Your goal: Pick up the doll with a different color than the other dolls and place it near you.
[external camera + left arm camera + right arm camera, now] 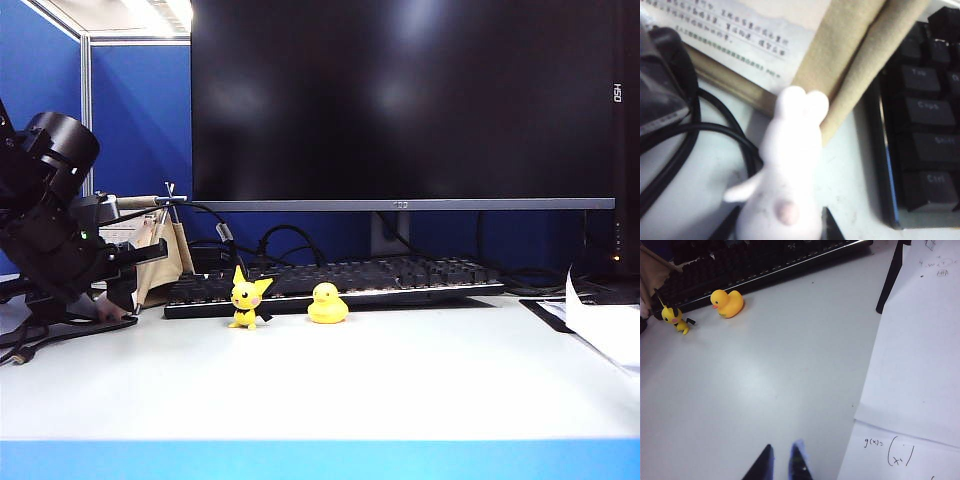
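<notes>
Your left gripper (782, 235) sits low at the far left of the table (400, 380), its jaws drawn in against the pale pink-white rabbit doll (790, 170), whose body fills the space between the dark fingertips (832, 230) in the left wrist view. The rabbit stands upright on the tabletop, ears up, just beside a tan cloth pouch (855, 55) and a printed sheet (740, 30), with black cables (695, 130) curling past it and the corner of the black keyboard (925, 125) close by. In the exterior view the left arm (50, 230) hides most of the rabbit. Well apart from it, in front of the keyboard, you see the yellow pointy-eared figure (246, 298) and the yellow duck (327, 303) standing side by side under the dark monitor (400, 100). Your right gripper (782, 465) hovers over bare table near handwritten papers (920, 365), its fingertips close together with a narrow gap and nothing between them.
</notes>
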### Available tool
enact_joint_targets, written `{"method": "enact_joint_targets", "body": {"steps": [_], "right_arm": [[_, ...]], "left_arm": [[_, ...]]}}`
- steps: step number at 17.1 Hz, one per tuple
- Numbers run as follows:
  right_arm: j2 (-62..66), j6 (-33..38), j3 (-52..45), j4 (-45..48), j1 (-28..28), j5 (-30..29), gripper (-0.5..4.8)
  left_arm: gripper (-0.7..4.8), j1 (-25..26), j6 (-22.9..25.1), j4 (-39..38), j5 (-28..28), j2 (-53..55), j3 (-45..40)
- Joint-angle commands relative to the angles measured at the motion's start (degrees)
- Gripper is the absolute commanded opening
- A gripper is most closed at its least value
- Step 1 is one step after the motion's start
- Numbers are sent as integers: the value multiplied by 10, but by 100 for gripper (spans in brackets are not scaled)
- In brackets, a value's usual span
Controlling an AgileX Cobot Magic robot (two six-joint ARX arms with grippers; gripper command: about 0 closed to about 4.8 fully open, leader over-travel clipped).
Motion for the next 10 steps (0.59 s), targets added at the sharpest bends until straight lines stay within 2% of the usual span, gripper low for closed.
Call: {"method": "enact_joint_targets", "body": {"steps": [1, 8, 10], "right_arm": [[0, -2, 0, -9, 0, 1, 53], [0, -2, 0, -9, 0, 1, 53], [-1, -2, 0, -9, 0, 1, 53]], "left_arm": [[-6, -7, 2, -17, 25, 2, -2], [-5, -21, 7, -38, 27, -57, -2], [-6, -21, 30, -60, 27, -80, -2]]}}
